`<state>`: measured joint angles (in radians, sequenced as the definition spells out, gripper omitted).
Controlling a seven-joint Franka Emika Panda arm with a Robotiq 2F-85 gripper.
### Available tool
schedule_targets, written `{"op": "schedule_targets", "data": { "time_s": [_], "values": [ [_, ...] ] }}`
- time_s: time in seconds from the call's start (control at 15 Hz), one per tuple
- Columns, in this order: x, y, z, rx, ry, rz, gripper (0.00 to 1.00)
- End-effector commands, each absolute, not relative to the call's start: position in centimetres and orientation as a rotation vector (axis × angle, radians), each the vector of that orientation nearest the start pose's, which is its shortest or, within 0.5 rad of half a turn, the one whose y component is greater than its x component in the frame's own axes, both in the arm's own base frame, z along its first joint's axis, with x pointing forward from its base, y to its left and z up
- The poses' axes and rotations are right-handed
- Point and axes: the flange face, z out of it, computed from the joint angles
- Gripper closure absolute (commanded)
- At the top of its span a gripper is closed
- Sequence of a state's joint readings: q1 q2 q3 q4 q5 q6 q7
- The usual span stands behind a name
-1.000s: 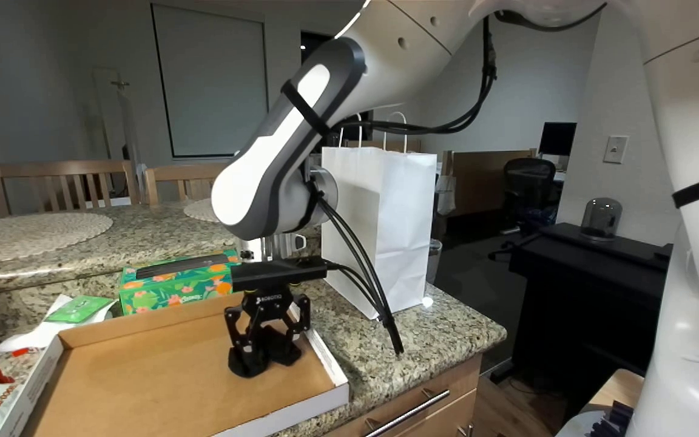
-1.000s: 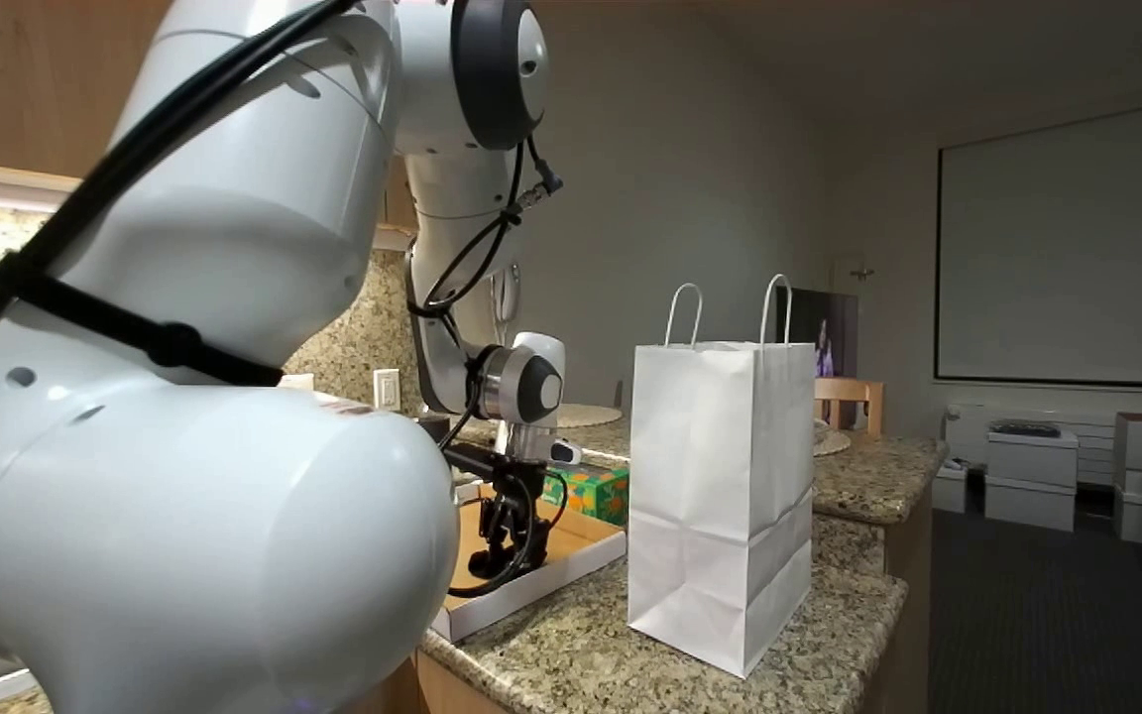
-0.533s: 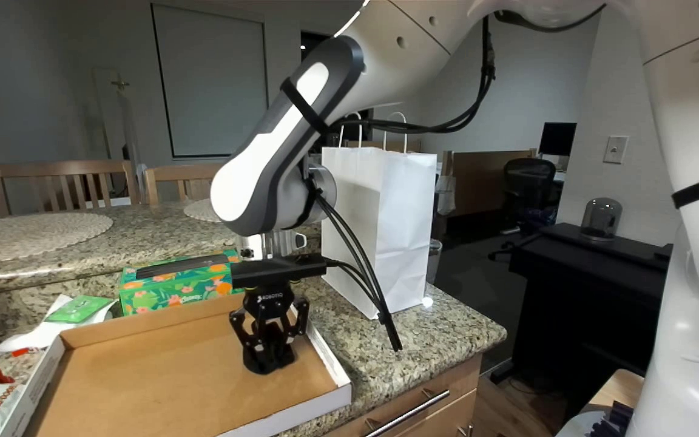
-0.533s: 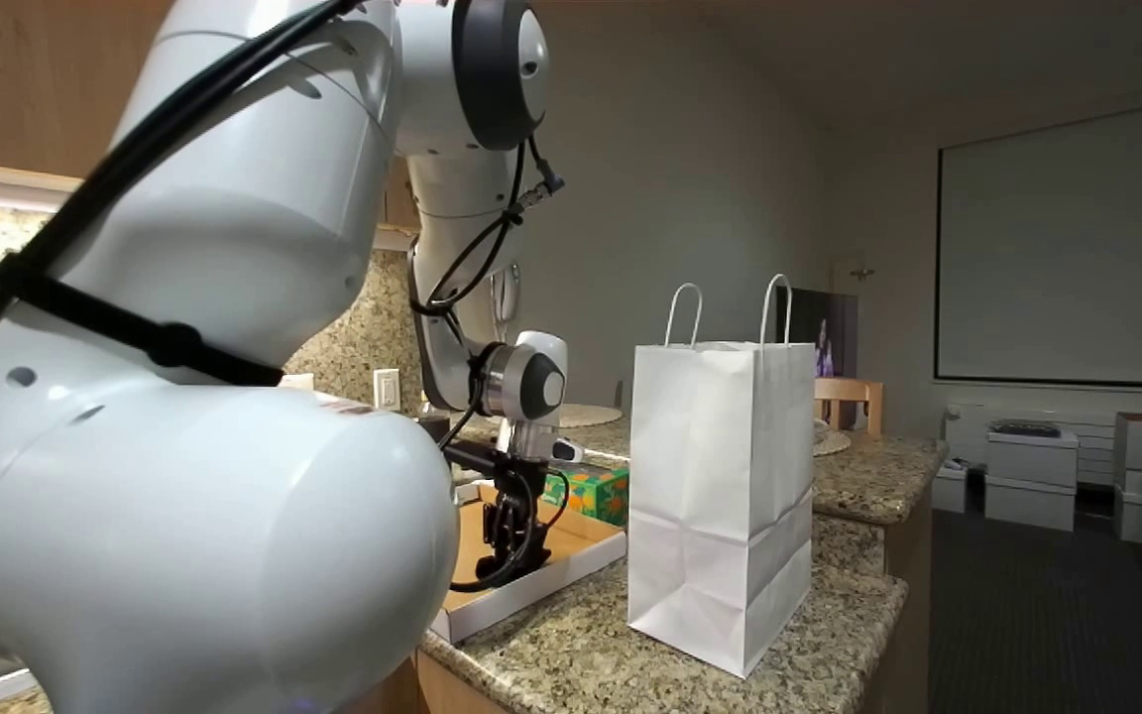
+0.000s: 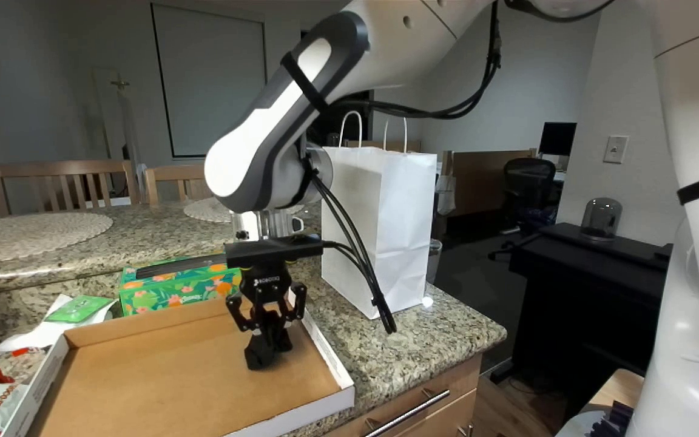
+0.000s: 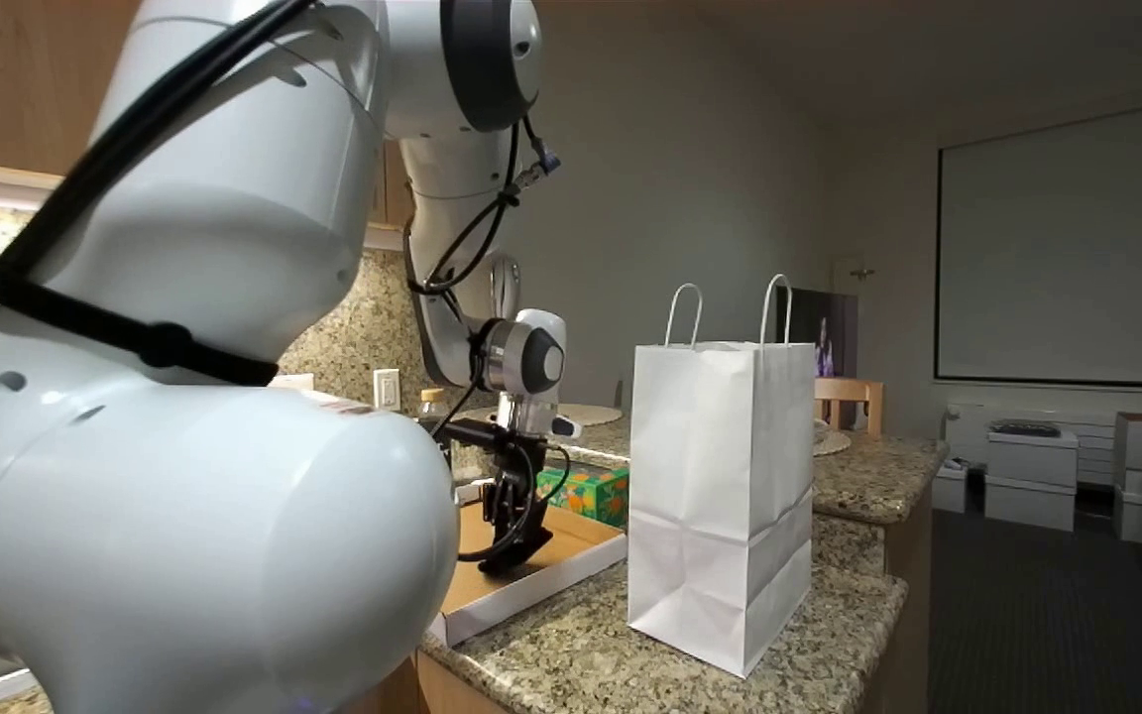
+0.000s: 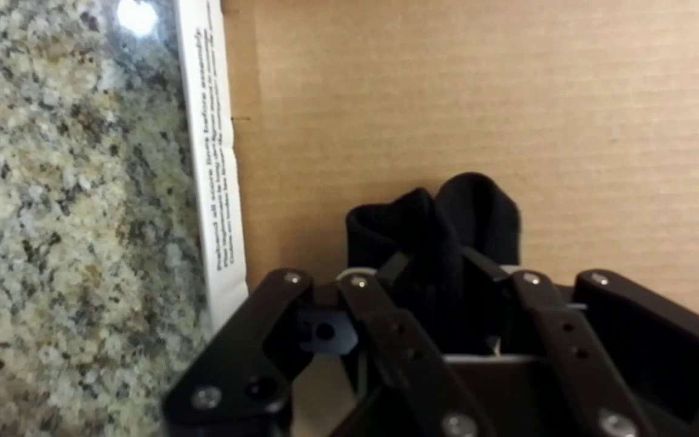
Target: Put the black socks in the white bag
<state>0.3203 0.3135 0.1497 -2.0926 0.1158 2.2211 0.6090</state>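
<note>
Wrist view: fingers [image 7: 394,266] close together, clamped on black socks [image 7: 428,240], folds bulging past them over cardboard tray [image 7: 598,139].

Flowered tissue box [image 5: 173,290] near a green packet [image 5: 80,309]
Woven placemats [image 5: 31,235] lie before wooden chairs [image 5: 61,169]; well apart, a glass dome [image 5: 601,218] stands on black furniture [image 5: 598,261], a dark monitor [image 5: 557,138] farther back.

Higher than the tool [image 5: 269,337], the arm [image 5: 398,57] is glossy white and rounded, dark grey along one casing [image 5: 351,35], with a silvery collar [image 6: 502,355] and black straps [image 5: 305,84] around it. Black cables [image 5: 378,300] droop beside the tool. The tool itself is black, lettered "ROBOTIQ" in white, its angular linkages [image 7: 240,358] studded with silver screws [image 7: 207,397].
</note>
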Motion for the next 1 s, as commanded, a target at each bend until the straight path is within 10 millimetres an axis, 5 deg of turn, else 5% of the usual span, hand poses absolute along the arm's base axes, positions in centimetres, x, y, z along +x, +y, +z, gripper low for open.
{"op": "schedule_targets", "data": {
  "time_s": [0.0,0.53,0.73,0.93],
  "values": [
    [49.1,26.6,33.9,-3.123,0.274,0.209,0.89],
    [48.4,28.0,56.3,-3.23,0.036,-0.166,0.89],
    [48.4,25.8,64.7,-3.222,0.118,-0.184,0.9],
    [48.6,20.8,71.7,-3.174,0.248,-0.239,0.9]
  ]
}}
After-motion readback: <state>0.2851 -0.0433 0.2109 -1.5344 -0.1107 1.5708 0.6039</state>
